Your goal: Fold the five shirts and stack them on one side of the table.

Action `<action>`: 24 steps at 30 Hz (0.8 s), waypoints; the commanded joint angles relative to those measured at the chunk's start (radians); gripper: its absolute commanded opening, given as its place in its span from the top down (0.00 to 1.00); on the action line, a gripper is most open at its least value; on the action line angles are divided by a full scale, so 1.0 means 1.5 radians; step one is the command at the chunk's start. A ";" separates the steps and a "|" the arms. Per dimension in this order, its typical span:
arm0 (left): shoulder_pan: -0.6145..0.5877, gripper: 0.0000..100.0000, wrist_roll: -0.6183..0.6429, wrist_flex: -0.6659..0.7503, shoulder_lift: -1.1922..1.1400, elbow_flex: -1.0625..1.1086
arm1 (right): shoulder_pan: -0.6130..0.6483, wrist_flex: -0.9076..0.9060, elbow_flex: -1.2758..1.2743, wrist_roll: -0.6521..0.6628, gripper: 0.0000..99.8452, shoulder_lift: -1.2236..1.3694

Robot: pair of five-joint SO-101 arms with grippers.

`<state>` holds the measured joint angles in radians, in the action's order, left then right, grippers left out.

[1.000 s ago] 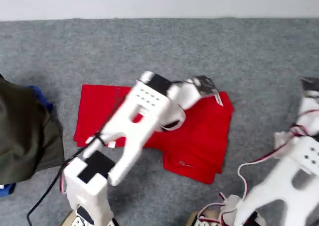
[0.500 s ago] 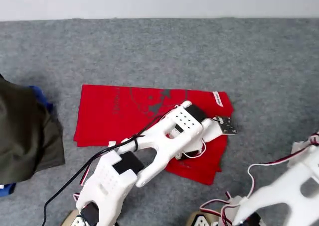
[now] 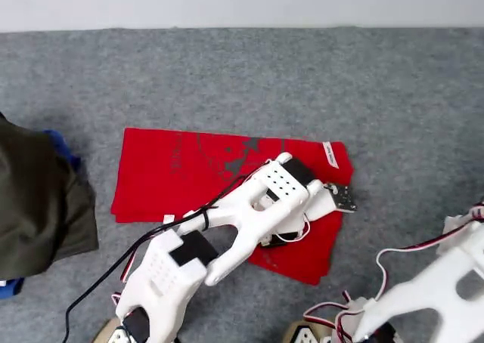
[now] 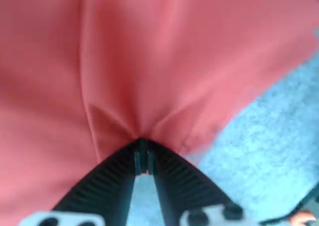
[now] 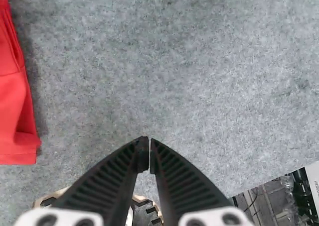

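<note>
Soft, matt red cloth in the shirt (image 3: 174, 173), smooth over the flat parts, drawn into fine creases where nipped by the left claw (image 4: 142, 147). Black plastic there and on the right claw (image 5: 149, 145), matt, ribbed along the inner faces. Hard white plastic on the left arm (image 3: 242, 207) and the right arm (image 3: 431, 282), smooth with a faint sheen. Grey felt-like covering on the worktop (image 3: 318, 86), rough, fuzzy, dull. Dark olive cloth (image 3: 38, 207) at the edge, limp and matt, beside a bit of blue cloth (image 3: 60, 148).
</note>
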<state>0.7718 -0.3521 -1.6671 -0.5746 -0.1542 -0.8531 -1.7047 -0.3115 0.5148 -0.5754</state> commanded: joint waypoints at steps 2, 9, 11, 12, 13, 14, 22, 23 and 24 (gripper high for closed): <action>0.027 0.98 -0.011 -0.059 0.065 -0.008 | -0.003 -0.005 0.031 -0.002 0.99 -0.021; 0.039 0.92 -0.010 -0.057 0.060 -0.008 | -0.003 -0.005 0.031 -0.002 0.99 -0.021; 0.042 0.90 -0.008 -0.056 0.063 -0.008 | -0.003 -0.005 0.031 -0.002 0.99 -0.021; 0.042 0.89 -0.007 -0.056 0.066 -0.010 | -0.003 -0.005 0.031 -0.002 0.99 -0.021; 0.042 0.88 -0.007 -0.057 0.068 -0.012 | -0.003 -0.005 0.031 -0.002 0.99 -0.021; 0.042 0.87 -0.007 -0.058 0.068 -0.012 | -0.003 -0.005 0.031 -0.002 0.99 -0.021; 0.087 0.81 -0.006 -0.056 0.127 -0.004 | -0.003 -0.005 0.032 -0.002 0.99 -0.021; 0.093 0.81 -0.006 -0.056 0.124 -0.005 | -0.002 -0.005 0.032 -0.002 0.99 -0.021; 0.099 0.81 -0.006 -0.053 0.118 -0.005 | -0.002 -0.005 0.032 -0.002 0.99 -0.021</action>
<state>0.8930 -0.3521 -1.7223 -0.4519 -0.1542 -0.8531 -1.7047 -0.3115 0.5148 -0.5754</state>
